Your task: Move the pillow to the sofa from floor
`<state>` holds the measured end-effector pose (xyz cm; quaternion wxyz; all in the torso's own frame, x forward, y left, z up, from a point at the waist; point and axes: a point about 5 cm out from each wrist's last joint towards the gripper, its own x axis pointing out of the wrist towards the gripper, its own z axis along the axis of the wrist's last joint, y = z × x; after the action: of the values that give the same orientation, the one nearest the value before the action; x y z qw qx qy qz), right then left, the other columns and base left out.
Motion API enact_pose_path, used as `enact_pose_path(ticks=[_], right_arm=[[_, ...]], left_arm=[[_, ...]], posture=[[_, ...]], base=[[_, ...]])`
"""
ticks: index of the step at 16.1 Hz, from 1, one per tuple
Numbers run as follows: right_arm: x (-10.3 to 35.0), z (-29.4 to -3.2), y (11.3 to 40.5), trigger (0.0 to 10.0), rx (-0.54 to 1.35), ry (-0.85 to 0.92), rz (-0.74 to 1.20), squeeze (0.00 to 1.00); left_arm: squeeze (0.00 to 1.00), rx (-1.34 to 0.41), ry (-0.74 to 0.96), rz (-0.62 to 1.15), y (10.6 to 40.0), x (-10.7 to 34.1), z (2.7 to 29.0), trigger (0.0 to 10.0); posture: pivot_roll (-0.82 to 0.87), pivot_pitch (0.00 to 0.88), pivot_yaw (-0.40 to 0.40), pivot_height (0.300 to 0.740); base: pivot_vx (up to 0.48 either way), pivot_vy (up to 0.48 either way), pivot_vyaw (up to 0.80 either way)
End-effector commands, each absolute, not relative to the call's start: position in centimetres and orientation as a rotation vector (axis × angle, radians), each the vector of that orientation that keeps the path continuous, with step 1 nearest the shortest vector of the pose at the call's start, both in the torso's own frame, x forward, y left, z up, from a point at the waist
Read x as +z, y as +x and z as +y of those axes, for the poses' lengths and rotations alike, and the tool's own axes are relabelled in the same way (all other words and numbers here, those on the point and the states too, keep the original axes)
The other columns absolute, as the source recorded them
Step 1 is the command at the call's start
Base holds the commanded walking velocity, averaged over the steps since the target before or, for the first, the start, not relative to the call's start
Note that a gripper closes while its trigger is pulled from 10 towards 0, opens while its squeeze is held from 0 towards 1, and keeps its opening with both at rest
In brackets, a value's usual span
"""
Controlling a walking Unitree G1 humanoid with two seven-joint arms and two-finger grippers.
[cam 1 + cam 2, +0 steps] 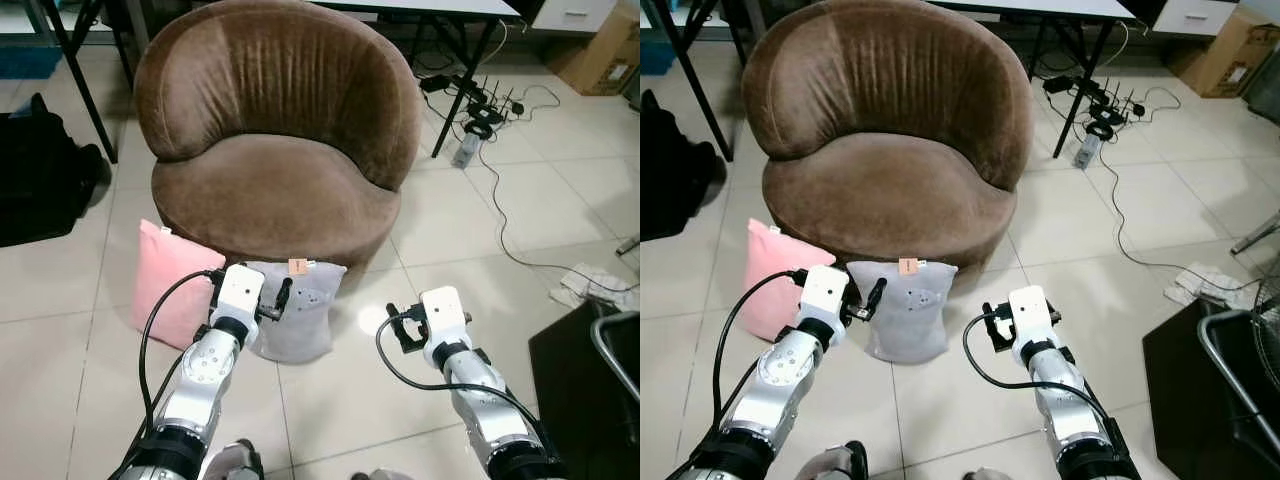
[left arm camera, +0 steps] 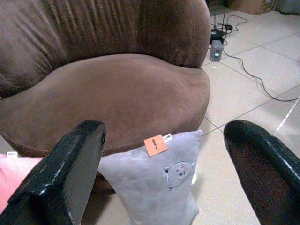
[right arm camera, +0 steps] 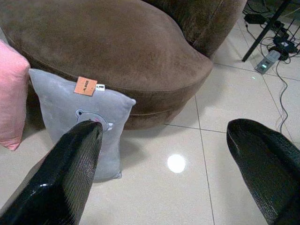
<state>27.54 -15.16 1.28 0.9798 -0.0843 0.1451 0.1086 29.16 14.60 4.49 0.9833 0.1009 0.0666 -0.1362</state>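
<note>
A grey pillow [image 1: 300, 312] with an orange tag and a small bear print stands on the tiled floor, leaning against the front base of the round brown sofa [image 1: 270, 185]. A pink pillow [image 1: 165, 282] leans beside it on the left. My left gripper [image 1: 281, 298] is open, held close to the grey pillow's upper left edge; the left wrist view shows the pillow [image 2: 157, 187] between its spread fingers. My right gripper [image 1: 398, 326] is open over bare floor to the right of the pillow, apart from it. The sofa seat holds nothing.
A black bag [image 1: 40, 180] lies on the floor at the left. Table legs, a power strip and cables [image 1: 470, 130] sit behind the sofa on the right. A cardboard box [image 1: 600, 50] stands far right, with white cloth [image 1: 592, 285] and a black object [image 1: 580, 390] nearer.
</note>
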Motion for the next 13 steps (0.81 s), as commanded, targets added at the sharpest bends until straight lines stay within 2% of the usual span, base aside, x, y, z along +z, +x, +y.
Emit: enact_pose_path(ticks=[1,2,3,4,5,13], right_arm=[[1.3,-15.7,27.6,10.0,0.191,-0.164,0.299,0.00],[1.2,-15.6,27.6,10.0,0.200,-0.166,0.301,0.00],[1.2,-15.4,27.6,10.0,0.204,-0.166,0.302,0.00],[1.2,-15.1,27.5,10.0,0.216,-0.169,0.301,0.00],[1.1,-14.9,27.5,10.0,0.223,-0.166,0.300,0.00],[1.0,-14.6,27.3,10.0,0.237,-0.175,0.300,0.00]], left_arm=[[1.00,-0.288,0.212,0.149,29.2,4.3,14.3,10.0],[1.00,-0.293,0.210,0.146,29.2,4.4,14.2,10.0],[0.67,-0.295,0.210,0.146,29.2,4.4,14.2,10.0],[0.07,-0.305,0.220,0.145,29.2,4.4,14.1,10.0],[0.00,-0.313,0.222,0.149,29.2,4.3,14.0,10.0],[0.00,-0.327,0.216,0.172,28.9,4.1,13.7,10.0]], posture=[[-0.04,0.078,-0.104,0.740],[-0.04,0.080,-0.102,0.740],[-0.04,0.082,-0.101,0.740],[-0.04,0.084,-0.099,0.740],[-0.04,0.088,-0.097,0.740],[-0.04,0.098,-0.093,0.740]], base=[[0.442,0.000,0.00],[0.454,0.000,0.00],[0.454,0.000,0.00],[0.480,0.000,0.00],[0.480,0.000,0.00],[0.466,0.030,0.00]])
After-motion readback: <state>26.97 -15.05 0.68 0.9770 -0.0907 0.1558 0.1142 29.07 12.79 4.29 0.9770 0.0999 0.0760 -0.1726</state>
